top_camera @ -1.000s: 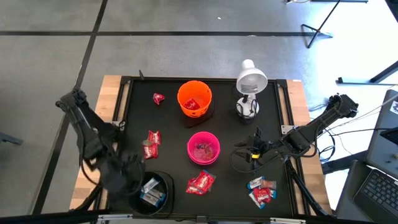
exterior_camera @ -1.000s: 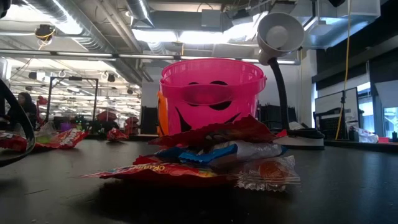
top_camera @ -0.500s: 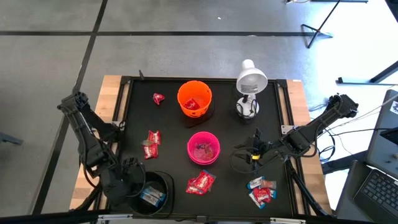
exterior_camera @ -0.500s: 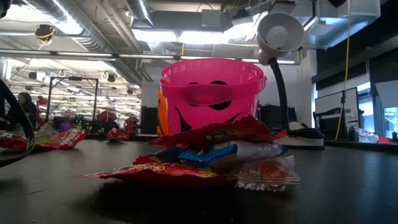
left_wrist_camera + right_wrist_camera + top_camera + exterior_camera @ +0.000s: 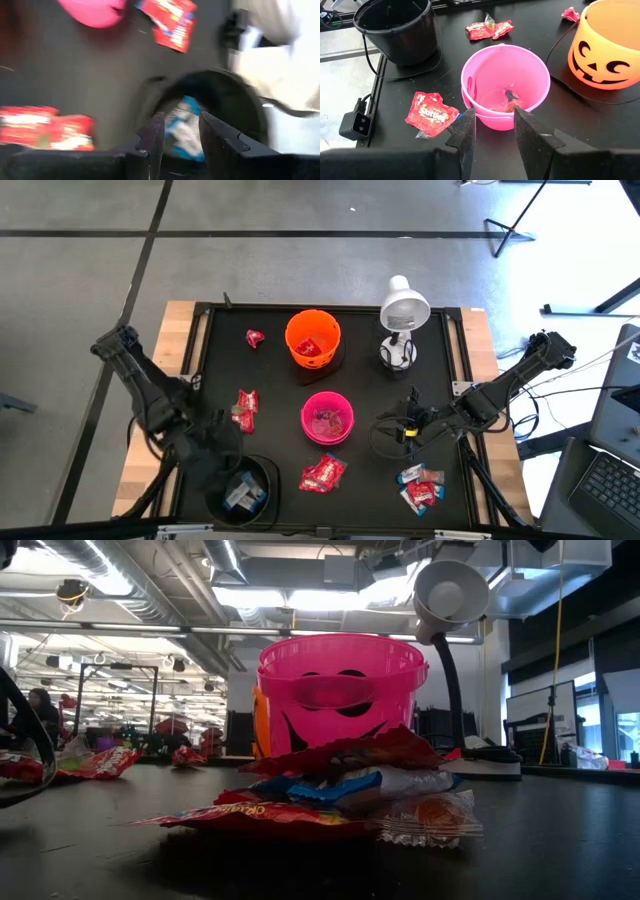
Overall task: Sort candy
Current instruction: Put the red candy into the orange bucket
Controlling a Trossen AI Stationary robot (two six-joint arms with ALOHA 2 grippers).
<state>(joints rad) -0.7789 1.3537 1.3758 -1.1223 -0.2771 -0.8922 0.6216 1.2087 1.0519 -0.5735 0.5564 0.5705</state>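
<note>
My left gripper (image 5: pixel 228 467) hovers over the near-left black bowl (image 5: pixel 262 472), its fingers apart. Between them the left wrist view looks down on blue-and-white candy (image 5: pixel 181 131) lying in the black bowl (image 5: pixel 235 100). My right gripper (image 5: pixel 405 426) stands open right of the pink bowl (image 5: pixel 327 418), nothing between its fingers (image 5: pixel 469 131). Loose candy lies on the black mat: a red pile (image 5: pixel 322 473) near the front, a mixed pile (image 5: pixel 420 488) at the near right, red packets (image 5: pixel 243 408) at the left, one red piece (image 5: pixel 254 337) at the far left. The orange bowl (image 5: pixel 313 338) holds red candy.
A white desk lamp (image 5: pixel 403 315) stands on the mat, right of the orange bowl. In the low view the front candy pile (image 5: pixel 330 795) lies before the pink bowl (image 5: pixel 340 690). The mat's raised frame (image 5: pixel 465 380) runs along the table's edges.
My left arm has swung first a little toward the table's left edge, then back toward the right, and its gripper now stands over the black bowl's left part. The right arm and the loose candy have kept still.
</note>
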